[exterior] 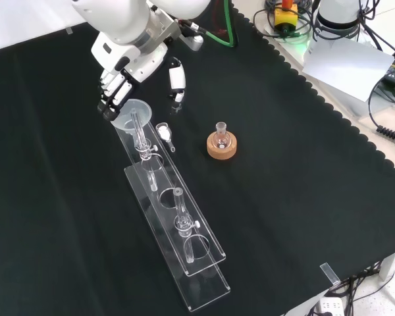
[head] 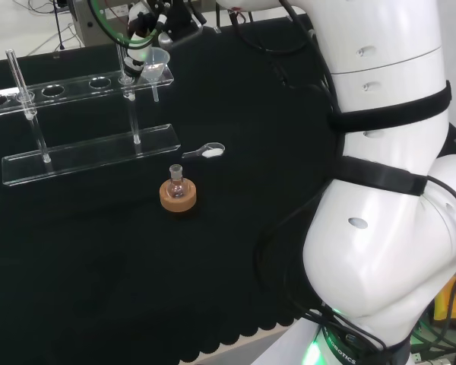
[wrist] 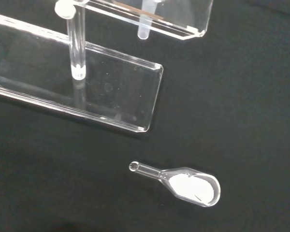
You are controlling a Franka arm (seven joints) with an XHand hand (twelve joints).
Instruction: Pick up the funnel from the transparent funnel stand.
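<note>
Funnel (exterior: 134, 113) sits at far end of stand (exterior: 184, 260); looks light, slippery plastic, take by rim. Hand (exterior: 116, 85) at rim, fingers open, nothing grasped.

Beside the stand (exterior: 184, 263), the scoop (exterior: 164, 134) and corked flask (exterior: 221, 139) interrupt open cloth (exterior: 303, 197).

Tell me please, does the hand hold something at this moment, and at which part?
No, it holds nothing. The hand is at the rim of the funnel, which sits in the transparent stand; it does not grip that rim.
</note>
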